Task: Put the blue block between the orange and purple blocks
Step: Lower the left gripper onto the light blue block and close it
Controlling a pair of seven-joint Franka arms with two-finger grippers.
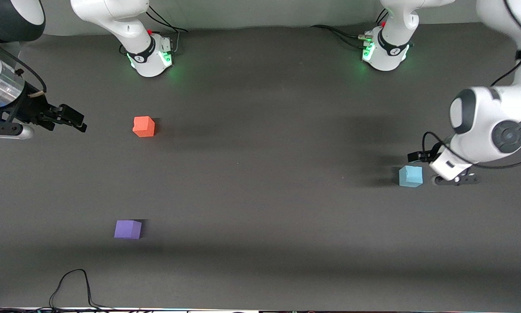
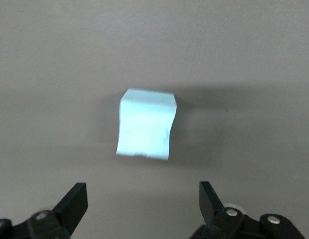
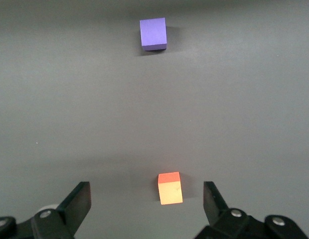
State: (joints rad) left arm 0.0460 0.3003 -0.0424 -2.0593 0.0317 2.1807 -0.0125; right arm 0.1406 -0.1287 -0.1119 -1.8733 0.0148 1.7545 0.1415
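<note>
The blue block (image 1: 410, 176) sits on the dark table toward the left arm's end. My left gripper (image 1: 434, 169) is open and empty, right beside the block; in the left wrist view the block (image 2: 146, 124) lies a little ahead of the open fingers (image 2: 75, 201), apart from them. The orange block (image 1: 143, 126) and the purple block (image 1: 128, 229) lie toward the right arm's end, the purple one nearer to the front camera. My right gripper (image 1: 78, 121) is open and empty, high above the table. The right wrist view shows the orange block (image 3: 170, 188) and the purple block (image 3: 153, 34).
The two arm bases (image 1: 149, 56) (image 1: 384, 50) stand along the table's back edge with cables. A black cable (image 1: 73, 287) loops onto the table's front edge toward the right arm's end. The table (image 1: 260, 174) is a dark grey mat.
</note>
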